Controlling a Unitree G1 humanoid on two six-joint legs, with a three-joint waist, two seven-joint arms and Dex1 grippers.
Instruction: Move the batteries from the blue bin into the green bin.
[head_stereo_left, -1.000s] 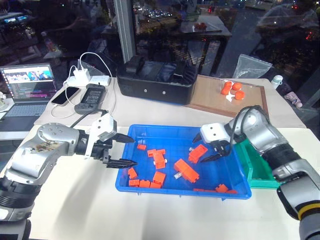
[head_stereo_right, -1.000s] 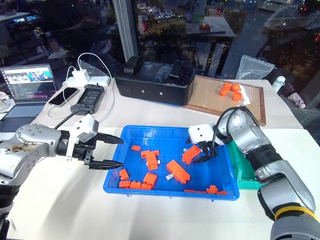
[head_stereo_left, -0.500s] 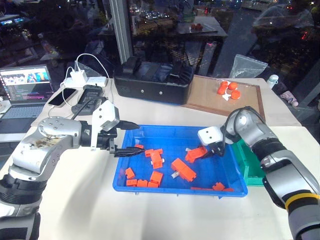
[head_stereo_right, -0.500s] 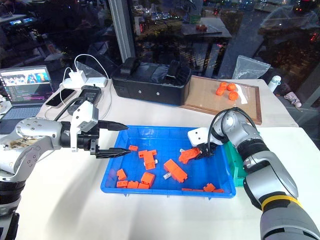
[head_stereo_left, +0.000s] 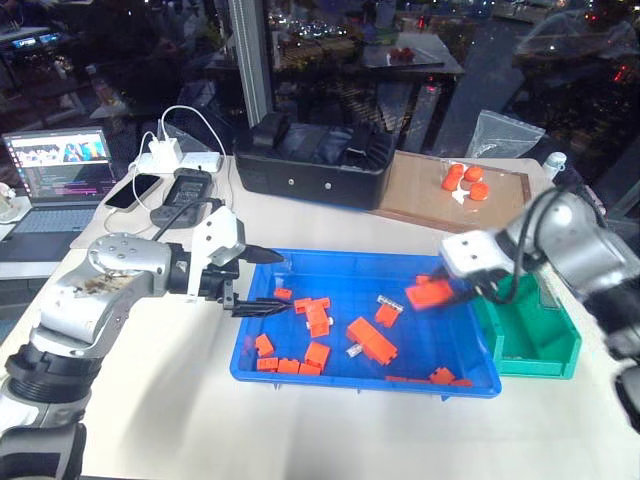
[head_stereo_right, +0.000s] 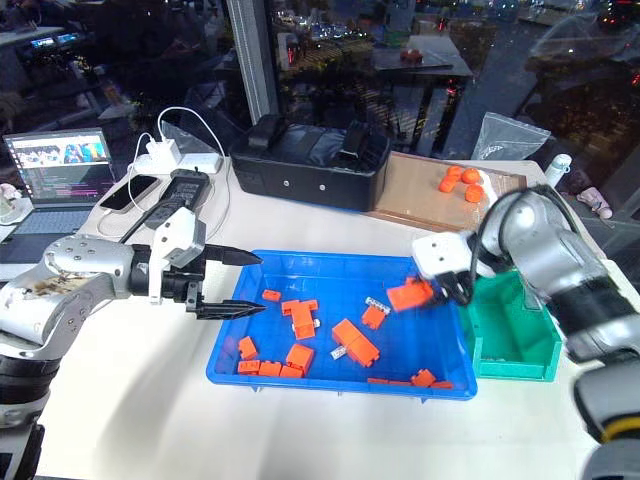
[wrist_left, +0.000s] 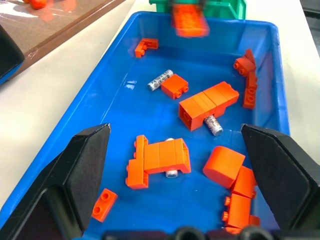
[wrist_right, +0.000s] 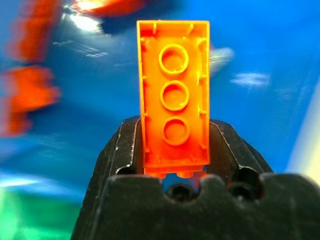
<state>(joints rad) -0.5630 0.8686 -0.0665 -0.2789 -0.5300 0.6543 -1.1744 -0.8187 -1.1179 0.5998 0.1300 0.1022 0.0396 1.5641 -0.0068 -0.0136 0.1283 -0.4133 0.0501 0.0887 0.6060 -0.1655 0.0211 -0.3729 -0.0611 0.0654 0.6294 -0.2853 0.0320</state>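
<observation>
The blue bin (head_stereo_left: 300, 261) holds several orange bricks (head_stereo_left: 370, 338) and small silvery batteries: one (wrist_left: 160, 79) beside a brick, one (wrist_left: 214, 124) poking out from under a long brick, one (wrist_left: 172, 173) half hidden under another. My right gripper (wrist_right: 174, 135) is shut on an orange brick (head_stereo_left: 430, 293), held in the air over the bin's right end, close to the green bin (head_stereo_left: 530, 335). My left gripper (head_stereo_left: 285, 283) hangs open over the blue bin's left rim with nothing between its fingers.
Behind the blue bin stand a black box (head_stereo_left: 310, 165) and a wooden board (head_stereo_left: 440, 205) with orange pieces (head_stereo_left: 466, 182). A laptop (head_stereo_left: 60, 160), phone, charger and cables (head_stereo_left: 185, 150) lie at the back left.
My right gripper has shut on an orange brick, lifted it out of the blue bin and carried it right, toward the green bin. The left gripper has moved a little up and farther over the blue bin's left rim.
</observation>
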